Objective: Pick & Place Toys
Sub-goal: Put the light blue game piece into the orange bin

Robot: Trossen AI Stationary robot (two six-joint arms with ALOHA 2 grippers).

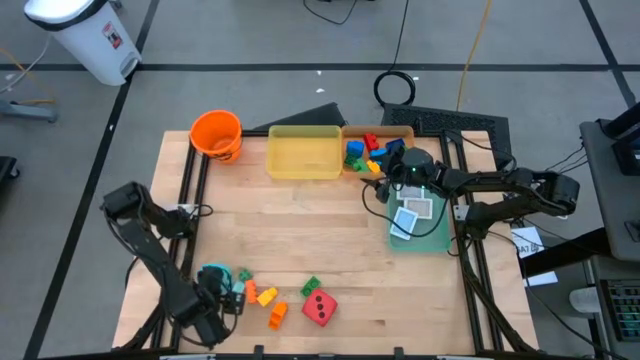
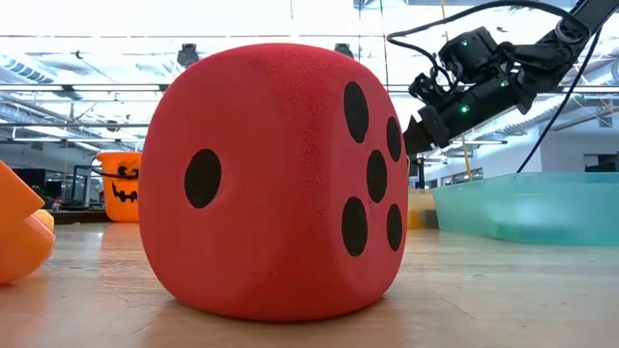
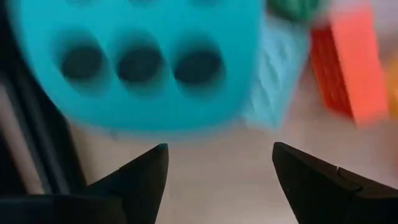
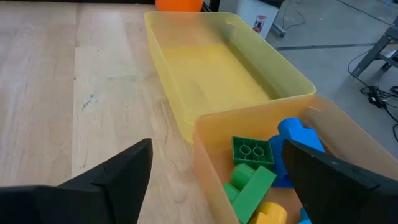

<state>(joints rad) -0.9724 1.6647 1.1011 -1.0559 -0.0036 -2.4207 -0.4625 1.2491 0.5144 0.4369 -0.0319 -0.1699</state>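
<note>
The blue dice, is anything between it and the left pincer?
No. The left pincer is open with the blue dice right ahead of its tips, only bare table between them.

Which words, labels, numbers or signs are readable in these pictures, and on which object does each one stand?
No word or number reads clearly.
Red die: black pips only, one on one face, five on another.
Cyan die: three pips in view.
Orange bucket: a black pumpkin face, no letters.
White bin: a red label, too small to read.
Playing cards: too small to read.
</note>
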